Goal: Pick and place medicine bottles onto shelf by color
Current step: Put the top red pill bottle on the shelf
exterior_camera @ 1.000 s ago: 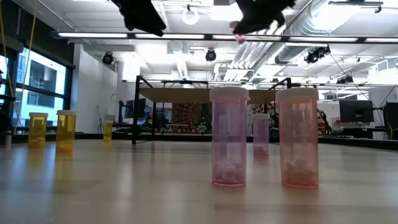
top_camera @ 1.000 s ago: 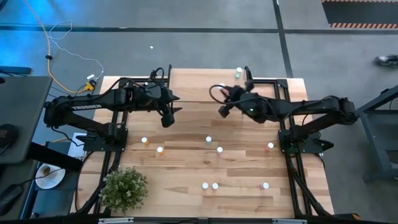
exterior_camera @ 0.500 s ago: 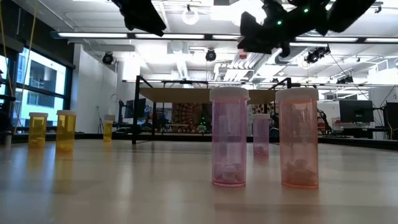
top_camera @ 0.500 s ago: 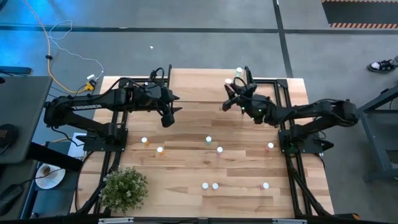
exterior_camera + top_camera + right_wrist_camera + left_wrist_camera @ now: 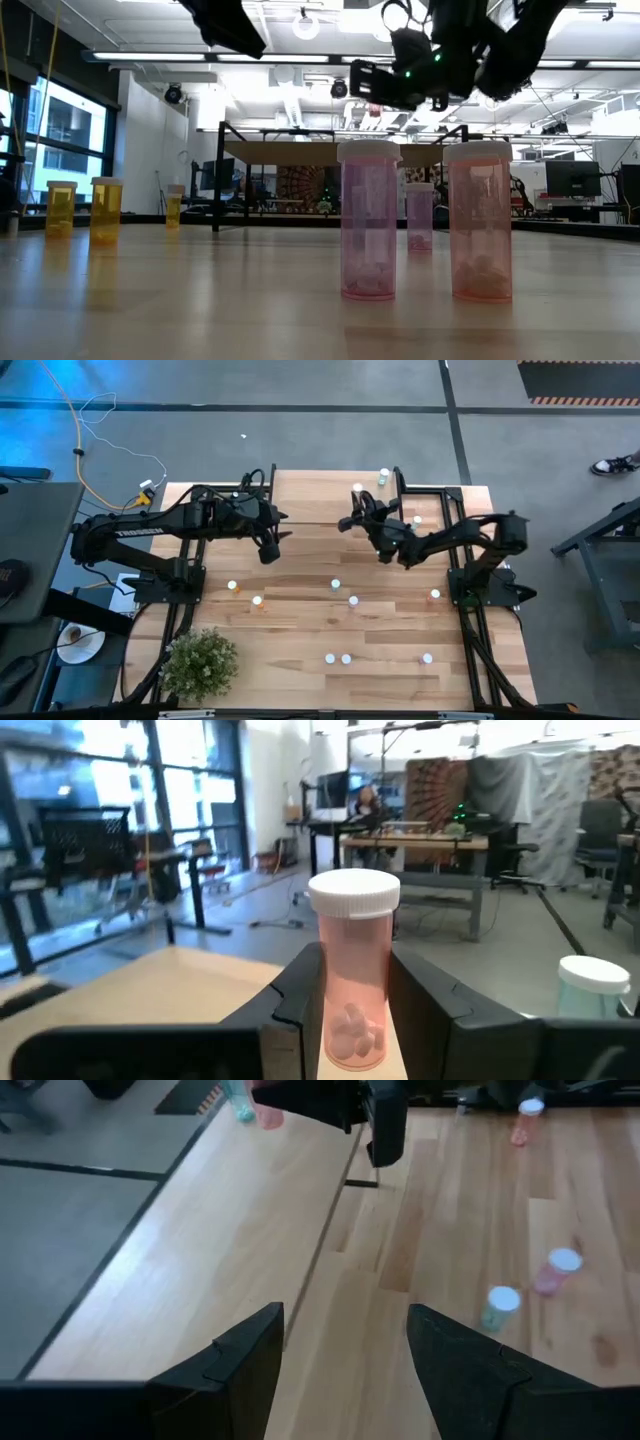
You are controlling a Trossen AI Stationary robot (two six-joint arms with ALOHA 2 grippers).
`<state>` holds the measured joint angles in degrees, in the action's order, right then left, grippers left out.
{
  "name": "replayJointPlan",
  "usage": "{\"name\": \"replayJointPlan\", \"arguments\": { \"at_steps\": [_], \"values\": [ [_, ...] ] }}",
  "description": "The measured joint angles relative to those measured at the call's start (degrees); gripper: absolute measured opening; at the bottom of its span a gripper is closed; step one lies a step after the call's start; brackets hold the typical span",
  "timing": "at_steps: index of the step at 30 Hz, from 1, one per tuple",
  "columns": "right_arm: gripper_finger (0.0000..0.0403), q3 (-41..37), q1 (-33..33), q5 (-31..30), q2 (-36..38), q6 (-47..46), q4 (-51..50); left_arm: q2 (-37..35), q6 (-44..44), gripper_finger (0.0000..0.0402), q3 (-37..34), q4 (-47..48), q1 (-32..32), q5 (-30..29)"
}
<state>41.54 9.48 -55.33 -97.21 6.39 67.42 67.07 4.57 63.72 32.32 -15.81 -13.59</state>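
Right wrist: bottle (image 5: 354, 982) between claw (image 5: 355, 1020) fingers.

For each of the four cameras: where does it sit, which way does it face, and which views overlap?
High: overhead, straight down on the shelf and both arms.
Low: tabletop height, facing the room past pink bottles; arms overhead.
Left wrist: past the open left gripper toward the table.
Right wrist: right gripper clamps a pink bottle.
Shared: high and left wrist both show the shelf.

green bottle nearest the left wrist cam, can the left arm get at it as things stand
Probably yes. The left pincer is open and holds nothing, and the green bottle stands upright on bare table beside a pink bottle, with nothing between it and the pincer. That close neighbour could get bumped.
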Motion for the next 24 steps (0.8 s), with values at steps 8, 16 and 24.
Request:
{"name": "replayJointPlan", "arguments": {
  "at_steps": [8,16,24],
  "values": [
    [0.0083,2.98,3.02,0.74,-4.98,0.19,2.26,0.0,0.6,0.0202,0.0,0.02,-1.32,-1.15],
    [0.0083,7.86,5.38,-4.09,-7.38,-1.05,-2.95,0.0,0.18,0.0202,0.0,-0.01,-1.58,-0.75],
    [0.0083,7.93,7.74,-4.2,-7.56,-9.6,-7.53,0.0,0.18,0.0202,0.0,-0.01,-1.58,-0.56]
  ]
}}
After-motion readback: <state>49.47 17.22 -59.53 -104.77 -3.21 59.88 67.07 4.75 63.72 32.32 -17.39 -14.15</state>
